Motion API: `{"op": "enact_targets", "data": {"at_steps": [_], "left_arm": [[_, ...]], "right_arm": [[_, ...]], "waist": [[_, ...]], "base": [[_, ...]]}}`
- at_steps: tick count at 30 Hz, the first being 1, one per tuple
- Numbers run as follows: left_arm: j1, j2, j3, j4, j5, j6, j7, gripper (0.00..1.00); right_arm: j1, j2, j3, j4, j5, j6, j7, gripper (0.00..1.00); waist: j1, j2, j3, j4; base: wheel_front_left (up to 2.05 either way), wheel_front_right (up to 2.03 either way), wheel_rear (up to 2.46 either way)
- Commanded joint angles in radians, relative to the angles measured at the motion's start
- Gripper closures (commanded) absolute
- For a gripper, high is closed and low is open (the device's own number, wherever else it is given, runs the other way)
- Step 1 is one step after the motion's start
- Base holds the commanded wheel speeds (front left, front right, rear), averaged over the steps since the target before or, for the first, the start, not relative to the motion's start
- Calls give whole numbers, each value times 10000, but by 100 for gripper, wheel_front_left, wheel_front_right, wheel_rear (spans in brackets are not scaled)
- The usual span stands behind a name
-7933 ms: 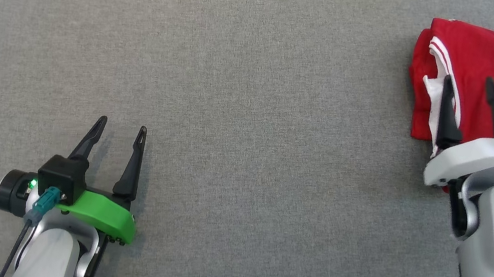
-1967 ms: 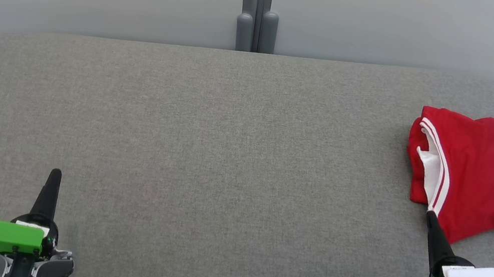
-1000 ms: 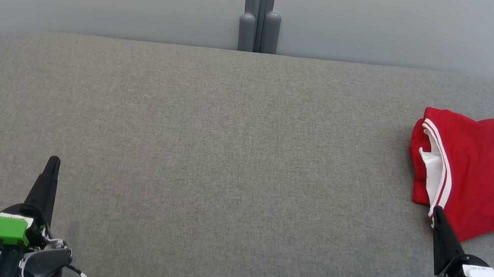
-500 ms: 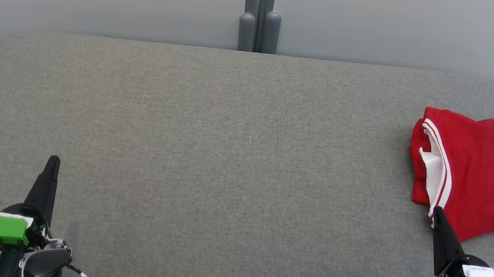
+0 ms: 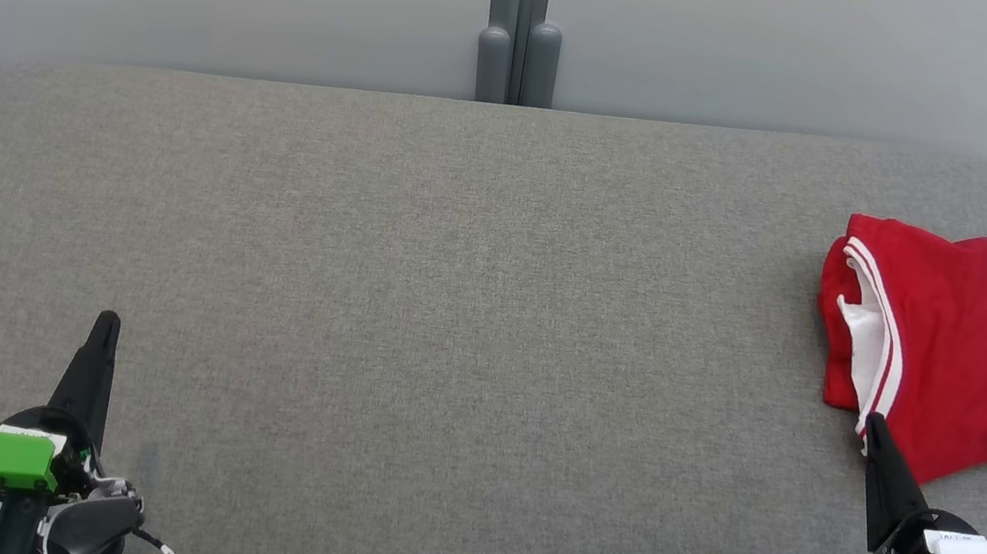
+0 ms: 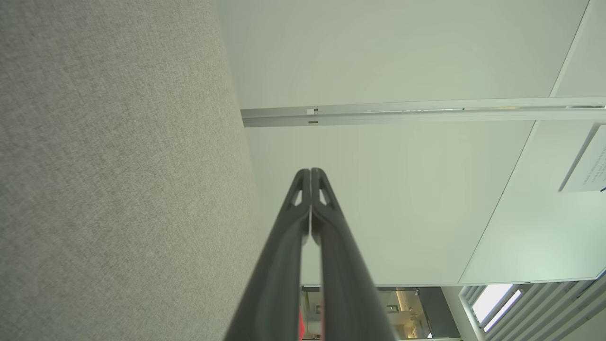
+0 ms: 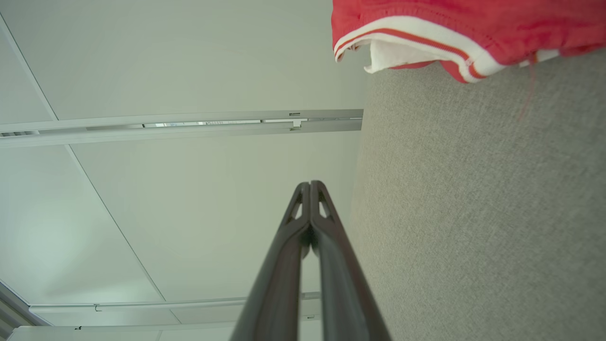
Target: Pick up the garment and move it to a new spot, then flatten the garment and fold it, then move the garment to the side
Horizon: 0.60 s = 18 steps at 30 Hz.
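A folded red garment (image 5: 970,341) with white stripe trim lies at the right end of the grey cushioned surface (image 5: 444,329). Its trimmed edge also hangs along the top of the right wrist view, garment (image 7: 454,33). My right gripper (image 5: 873,425) sits at the lower right, shut and empty, its tip just short of the garment's near corner. My left gripper (image 5: 108,323) rests at the lower left, shut with nothing in it. In each wrist view the fingers meet at the tips: left gripper (image 6: 310,171), right gripper (image 7: 310,183).
A pale wall with a grey vertical post (image 5: 518,12) runs behind the surface. The surface's rounded far corners curve off at left and right. Broad bare fabric stretches between the two grippers.
Since several seconds ago the camera lifted and the right arm drew back from the garment to the near edge while the left rose, fingers shut. Over the last second nothing has moved.
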Motion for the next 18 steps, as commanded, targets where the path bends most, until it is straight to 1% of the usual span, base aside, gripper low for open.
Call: {"op": "enact_targets", "data": {"at_steps": [1, 18], "left_arm": [[-110, 70, 26, -23, -8, -68, 0, 100], [-109, 70, 25, -24, -8, -68, -1, 100]], "right_arm": [[86, -45, -19, -55, 59, 4, 18, 100], [85, -45, -18, -55, 61, 4, 17, 100]], "waist": [[0, 0, 0, 0], [0, 0, 0, 0]], "base": [[0, 0, 0], [0, 0, 0]]}}
